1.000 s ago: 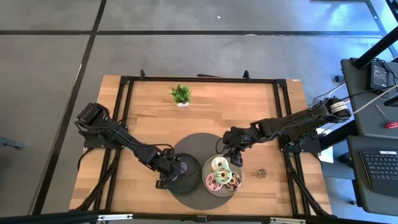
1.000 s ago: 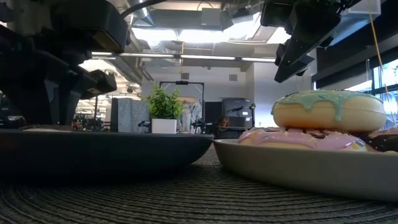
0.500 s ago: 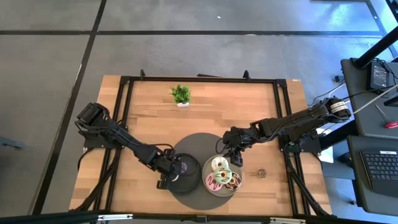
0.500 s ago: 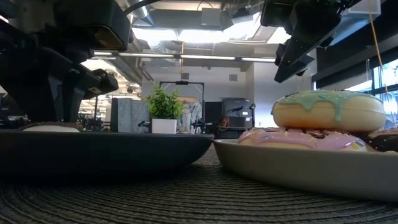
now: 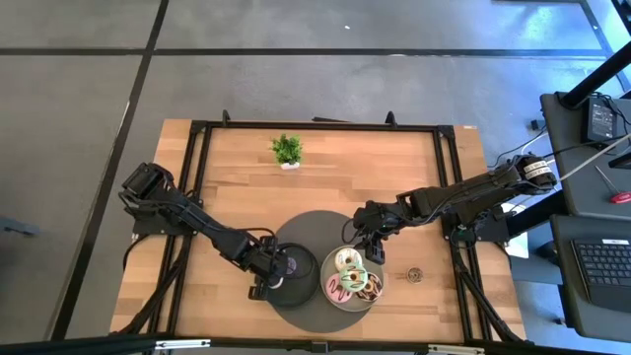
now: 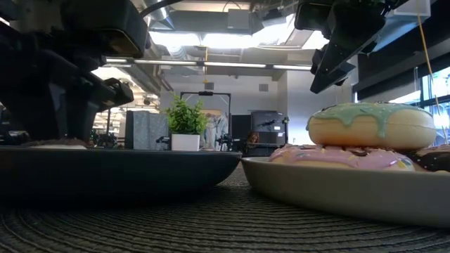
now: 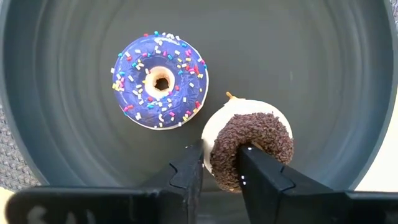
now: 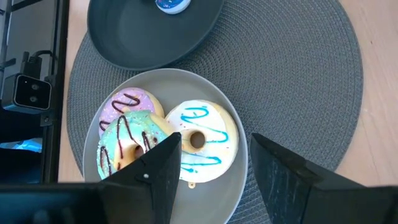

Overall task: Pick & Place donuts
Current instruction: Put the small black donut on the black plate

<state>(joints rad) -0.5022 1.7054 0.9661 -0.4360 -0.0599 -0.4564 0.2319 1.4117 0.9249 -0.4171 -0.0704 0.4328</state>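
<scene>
My left gripper is low over the dark plate, shut on a tiny brown-sprinkled donut. A tiny purple donut lies flat on that plate beside it. My right gripper hovers open above the light grey plate and touches nothing. That plate holds the white donut, the green donut stacked on the pink one, and a chocolate one. A small round object lies on the bare wood to the right of the plates. My left gripper pinches the brown-sprinkled donut's ring at the side nearest the gripper. One finger is outside the rim and the other finger reaches into the hole. The fingers point down from above. The donut sits tilted, its pale underside showing.
Both plates sit on a round grey woven mat at the table's near middle. A small potted plant stands near the far edge. Bare wood lies between the plant and the mat, and a black frame rims the table.
</scene>
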